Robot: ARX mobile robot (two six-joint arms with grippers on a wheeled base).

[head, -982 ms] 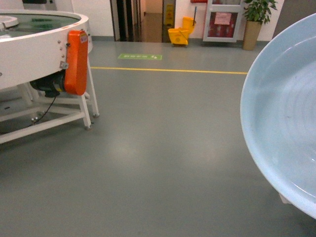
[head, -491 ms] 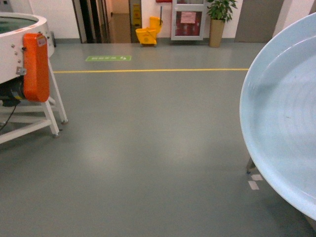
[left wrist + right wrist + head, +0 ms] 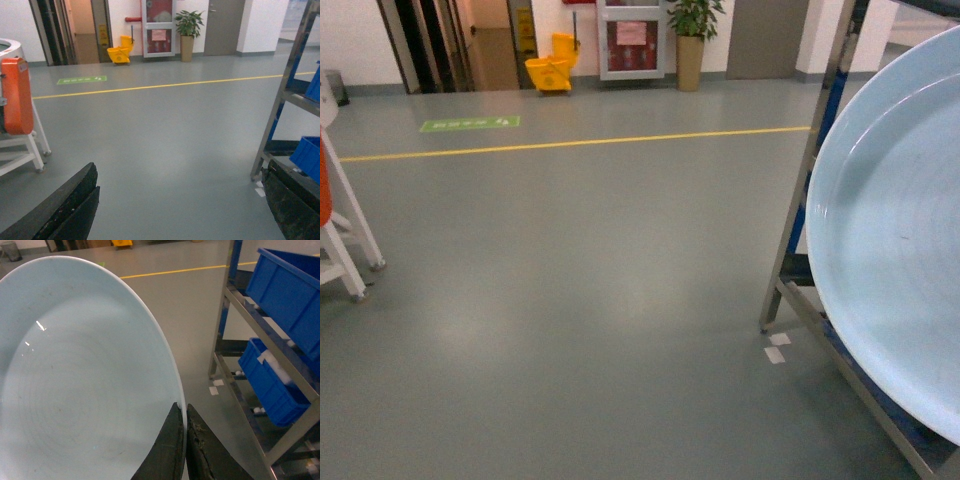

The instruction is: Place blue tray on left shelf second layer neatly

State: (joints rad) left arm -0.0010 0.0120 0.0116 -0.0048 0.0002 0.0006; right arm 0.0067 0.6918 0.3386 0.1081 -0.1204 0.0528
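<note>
Two arms: only the right carries anything.
Left gripper [image 3: 175, 205]: spread wide, empty, over bare floor.
Tray [image 3: 85, 380]: held on edge, tilted, rim pinched by the right gripper [image 3: 184, 440].
Key relation: shelf [image 3: 250, 325] stands just right of the tray, near the right arm.
In the way: blue crates [image 3: 287, 285] fill the visible layers; a free second layer isn't visible.

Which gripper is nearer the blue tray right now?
Right. The right gripper is clamped on the blue tray rim; the left gripper is open over bare floor, holding nothing.
</note>
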